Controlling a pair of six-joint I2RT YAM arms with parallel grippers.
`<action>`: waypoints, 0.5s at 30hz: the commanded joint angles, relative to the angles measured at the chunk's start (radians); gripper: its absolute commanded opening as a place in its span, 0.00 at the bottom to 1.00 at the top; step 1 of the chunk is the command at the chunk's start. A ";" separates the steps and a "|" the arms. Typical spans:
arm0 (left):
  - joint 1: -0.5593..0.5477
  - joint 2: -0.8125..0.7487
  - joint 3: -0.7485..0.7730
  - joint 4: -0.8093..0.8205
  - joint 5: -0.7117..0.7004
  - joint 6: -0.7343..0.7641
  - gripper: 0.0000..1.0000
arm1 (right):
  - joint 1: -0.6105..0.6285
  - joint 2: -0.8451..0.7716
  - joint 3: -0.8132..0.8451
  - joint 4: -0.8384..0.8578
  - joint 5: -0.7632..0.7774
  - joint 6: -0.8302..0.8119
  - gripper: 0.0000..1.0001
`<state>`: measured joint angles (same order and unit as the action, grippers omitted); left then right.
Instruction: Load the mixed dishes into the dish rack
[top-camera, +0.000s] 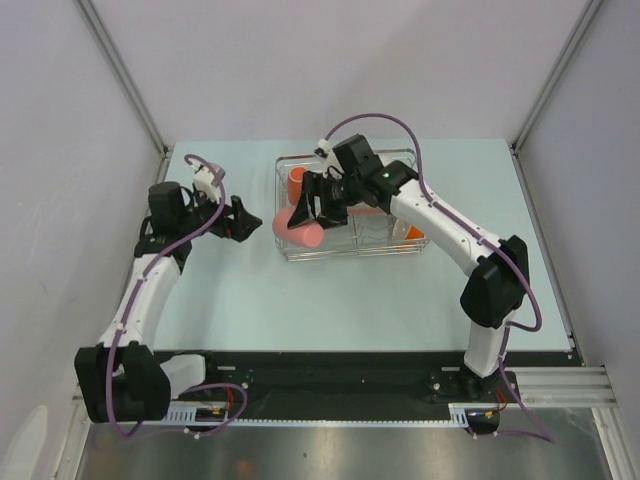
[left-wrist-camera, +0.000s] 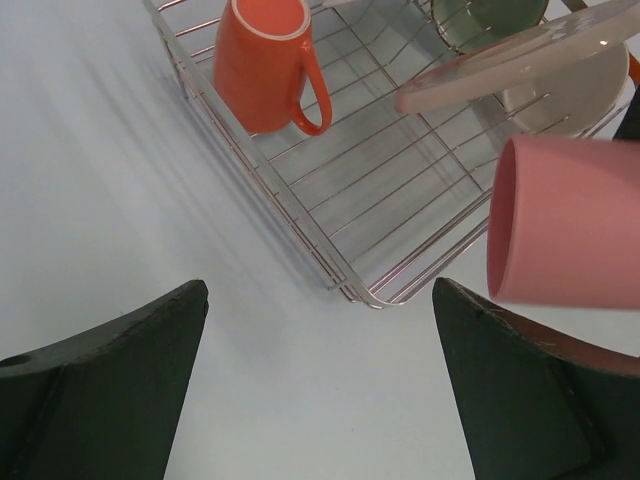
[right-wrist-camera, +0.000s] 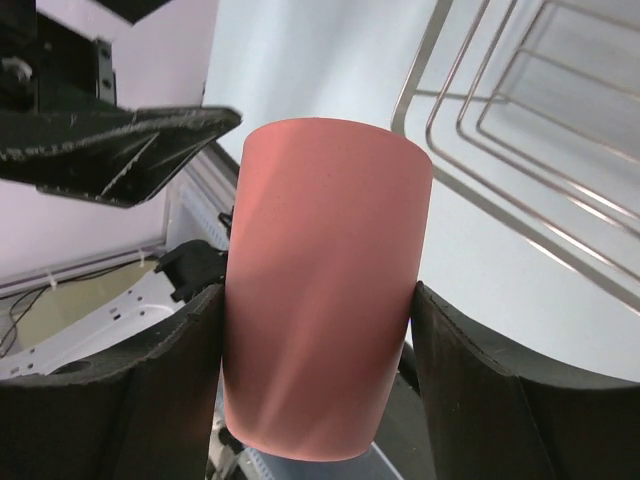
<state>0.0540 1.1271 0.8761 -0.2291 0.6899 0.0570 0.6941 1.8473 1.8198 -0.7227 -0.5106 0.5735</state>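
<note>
Squeezing the pinkish cup (right-wrist-camera: 325, 290) is the right gripper (right-wrist-camera: 322, 370) (left gripper (left-wrist-camera: 320, 320) gapes).

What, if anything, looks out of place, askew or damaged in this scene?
Nothing is spilled or visibly broken. The one oddity is the smooth pink cup, gripped on its side in the right hand at the near-left corner of the silver wire dish rack, not yet set down.
</note>
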 joint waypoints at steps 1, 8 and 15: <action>-0.020 0.077 0.080 0.063 0.003 -0.074 0.99 | 0.012 -0.059 -0.036 0.097 -0.114 0.071 0.00; -0.039 0.079 0.043 0.108 0.014 -0.095 1.00 | 0.008 -0.065 -0.089 0.212 -0.190 0.150 0.00; -0.045 0.062 0.046 0.086 0.040 -0.094 1.00 | -0.004 -0.065 -0.134 0.391 -0.220 0.247 0.00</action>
<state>0.0174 1.2167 0.9108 -0.1623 0.6937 -0.0223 0.6994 1.8416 1.7042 -0.5018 -0.6693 0.7372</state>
